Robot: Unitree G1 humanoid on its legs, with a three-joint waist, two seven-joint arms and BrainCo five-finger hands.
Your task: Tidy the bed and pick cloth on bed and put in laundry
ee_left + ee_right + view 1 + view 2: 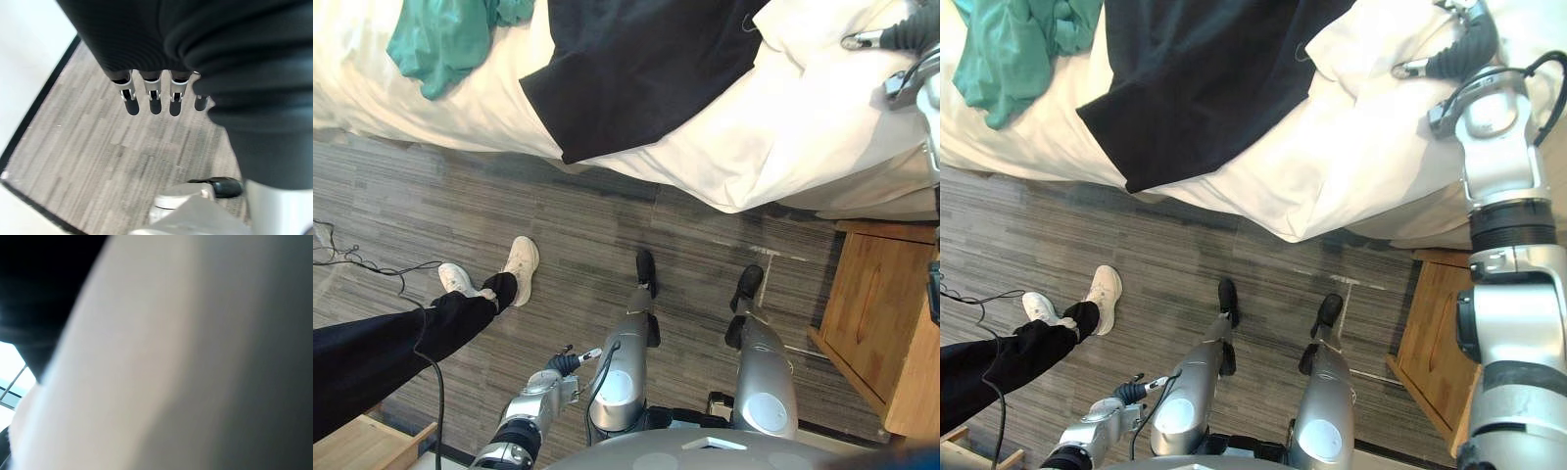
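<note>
A black cloth (636,69) lies spread on the white bed (734,137), one corner hanging over the near edge. A teal cloth (440,39) lies crumpled to its left. My right arm reaches up to the bed, with the right hand (1464,39) on the white bedding (1371,39), right of the black cloth. The right wrist view has white fabric (146,362) pressed close. My left hand (566,363) hangs low over the floor. Its fingers (154,93) are straight and hold nothing.
A person's leg in black trousers with white shoes (521,262) stands on the grey wood floor (587,225) at my left. A wooden nightstand (881,313) stands by the bed at the right. Another wooden piece (362,446) sits at the lower left.
</note>
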